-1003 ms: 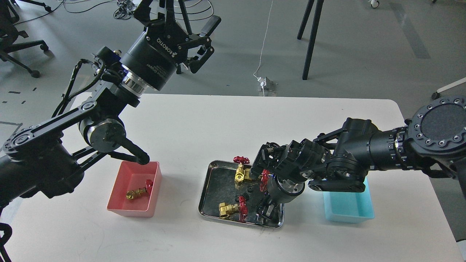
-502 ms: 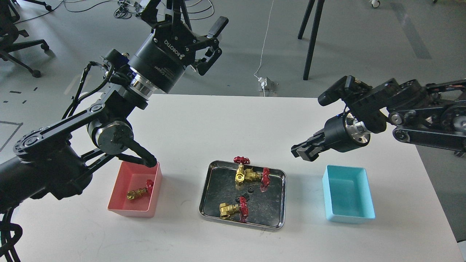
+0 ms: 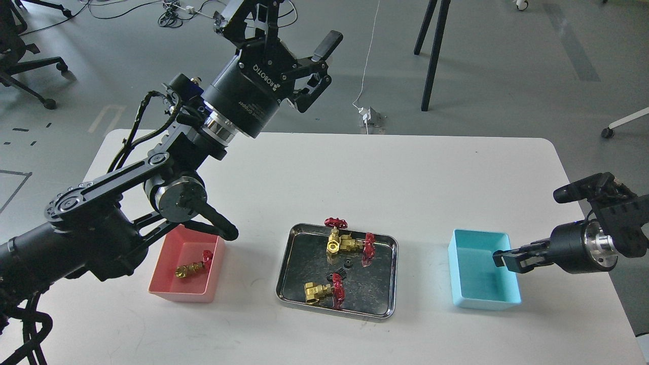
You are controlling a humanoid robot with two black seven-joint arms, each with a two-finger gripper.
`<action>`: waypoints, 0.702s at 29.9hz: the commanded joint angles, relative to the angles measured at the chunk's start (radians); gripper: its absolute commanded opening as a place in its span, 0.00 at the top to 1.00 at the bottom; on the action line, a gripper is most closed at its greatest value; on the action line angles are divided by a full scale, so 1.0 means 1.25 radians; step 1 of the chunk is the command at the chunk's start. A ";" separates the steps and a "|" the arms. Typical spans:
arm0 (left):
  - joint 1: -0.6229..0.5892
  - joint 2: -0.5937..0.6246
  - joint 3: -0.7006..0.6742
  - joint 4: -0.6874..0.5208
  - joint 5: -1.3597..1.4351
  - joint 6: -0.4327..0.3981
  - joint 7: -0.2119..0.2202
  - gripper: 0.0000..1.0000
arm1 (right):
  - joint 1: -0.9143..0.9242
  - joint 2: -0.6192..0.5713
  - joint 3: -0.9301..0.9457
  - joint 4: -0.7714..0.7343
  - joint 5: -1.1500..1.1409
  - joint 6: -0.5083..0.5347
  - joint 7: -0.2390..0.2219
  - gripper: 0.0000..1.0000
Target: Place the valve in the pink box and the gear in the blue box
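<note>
The pink box (image 3: 178,293) stands front left with one valve (image 3: 191,267) lying in it. Three more valves (image 3: 334,243) and two black gears (image 3: 347,264) lie in the steel tray (image 3: 303,263) at the middle. The blue box (image 3: 481,303) stands front right, and nothing shows inside it. My right gripper (image 3: 503,259) hovers over the blue box's right rim with its fingers pinched together. The gear between them is barely visible against the black tips. My left gripper (image 3: 299,45) is open and empty, raised high above the table's far left, pointing away.
My left arm's elbow (image 3: 223,230) hangs over the pink box's back edge. The white table (image 3: 405,177) ends close to the right of the blue box. Tripod legs (image 3: 431,56), cables and an office chair (image 3: 25,66) stand on the floor beyond.
My right gripper rose out of the steel tray, swung right and ended over the blue box's right rim. My left arm drifted right, still open.
</note>
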 commanded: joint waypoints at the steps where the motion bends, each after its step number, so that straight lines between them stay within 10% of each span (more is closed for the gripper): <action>1: 0.001 -0.003 0.000 0.007 0.000 0.000 0.000 0.07 | -0.028 -0.001 0.035 -0.006 0.012 -0.032 0.001 0.01; 10: -0.117 0.011 0.111 0.136 -0.002 -0.006 0.000 0.07 | -0.036 -0.027 0.163 -0.032 0.138 -0.065 0.001 0.00; 21: -0.261 -0.037 0.221 0.446 -0.175 -0.018 0.000 0.07 | -0.045 0.076 0.539 -0.266 1.154 -0.057 0.011 0.00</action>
